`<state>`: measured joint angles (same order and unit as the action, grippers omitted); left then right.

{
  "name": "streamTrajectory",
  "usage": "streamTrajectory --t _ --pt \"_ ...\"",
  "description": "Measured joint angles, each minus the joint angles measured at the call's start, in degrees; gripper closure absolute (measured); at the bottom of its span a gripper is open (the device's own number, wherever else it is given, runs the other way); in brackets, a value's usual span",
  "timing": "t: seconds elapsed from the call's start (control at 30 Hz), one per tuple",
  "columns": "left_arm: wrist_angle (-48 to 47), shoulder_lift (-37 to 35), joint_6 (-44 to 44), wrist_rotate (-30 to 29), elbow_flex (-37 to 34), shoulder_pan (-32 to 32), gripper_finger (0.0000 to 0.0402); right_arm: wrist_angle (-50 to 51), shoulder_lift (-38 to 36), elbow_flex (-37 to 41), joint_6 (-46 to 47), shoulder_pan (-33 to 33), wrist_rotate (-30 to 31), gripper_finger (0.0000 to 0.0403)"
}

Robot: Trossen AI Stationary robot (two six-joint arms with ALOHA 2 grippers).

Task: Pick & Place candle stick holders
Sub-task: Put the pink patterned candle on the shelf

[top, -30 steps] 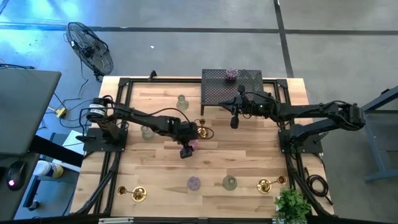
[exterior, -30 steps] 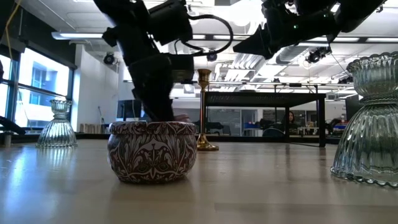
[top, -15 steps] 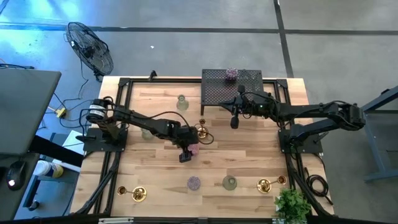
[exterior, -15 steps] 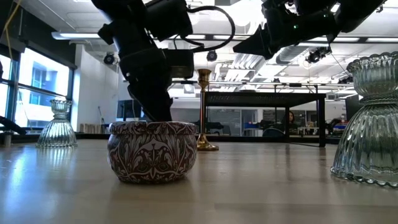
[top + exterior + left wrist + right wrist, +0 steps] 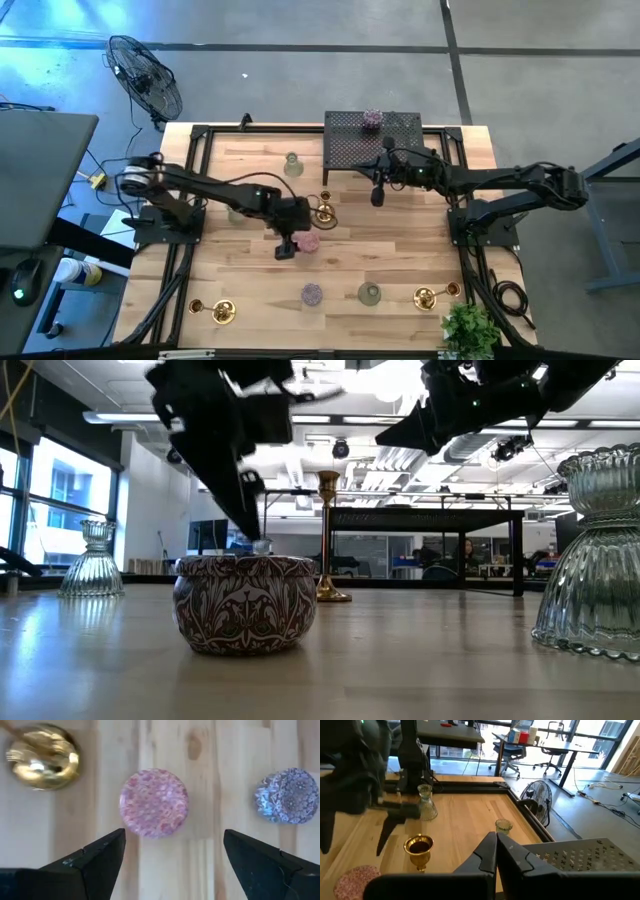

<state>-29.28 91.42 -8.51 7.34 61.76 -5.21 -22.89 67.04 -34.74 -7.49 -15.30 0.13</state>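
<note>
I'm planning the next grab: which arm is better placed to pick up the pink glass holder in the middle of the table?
The left. Its open left gripper hangs just left of the pink glass holder, above the table. The right gripper is shut, beside the black rack.

Two dark jointed arms, black cables, wedge-shaped black fingers [image 5: 95, 865]

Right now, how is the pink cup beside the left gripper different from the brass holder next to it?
The pink cup is squat, with a mottled pink top; the brass holder is shiny gold metal. In the high view the pink cup lies right beside the open left gripper, while the brass holder stands farther toward the rack. Both rest on the table, unheld.
</note>
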Motion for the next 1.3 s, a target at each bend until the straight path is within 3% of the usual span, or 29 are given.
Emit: streamTrajectory --t 0.17,0.33,0.53,0.63,0.73,0.97,1.1,1.3 --pt "4.21 -5.34 3.07 -9.37 -2.95 -3.06 0.0151 3.21 -3.04 -0.35 0.13 0.74 1.18 0.0402" --pt "20.57 -12.4 4.26 -8.19 -14.03 -3.38 0.0271 12.02 -6.08 -3.32 0.68 7.12 10.31 0.0402" --pt "39.29 -21.51 3.69 -8.2 -29.12 0.06 0.0389 15.75 -3.23 -4.45 7.91 20.93 16.27 0.0402" --pt "50.64 -24.78 3.56 -8.01 -35.29 2.99 0.0388 14.53 1.56 -4.23 11.86 27.78 20.8 0.0403" --pt "60.0 -25.88 3.55 -5.69 -38.71 6.24 0.0383 11.67 6.84 -4.49 16.31 32.16 21.61 0.0402" --pt "62.81 -26.97 3.86 0.01 -40.0 13.95 0.0399 14.78 18.66 -13.75 20.67 33.69 18.04 0.0382" --pt "63.84 -26.86 4.75 2.83 -39.93 16.57 0.0397 21.79 23.83 -21.11 18.89 33.69 17.01 0.0342" --pt "63.69 -26.86 5.26 2.46 -39.93 17.18 0.0397 27.33 28.13 -27.9 17.56 33.56 17.45 0.0281"
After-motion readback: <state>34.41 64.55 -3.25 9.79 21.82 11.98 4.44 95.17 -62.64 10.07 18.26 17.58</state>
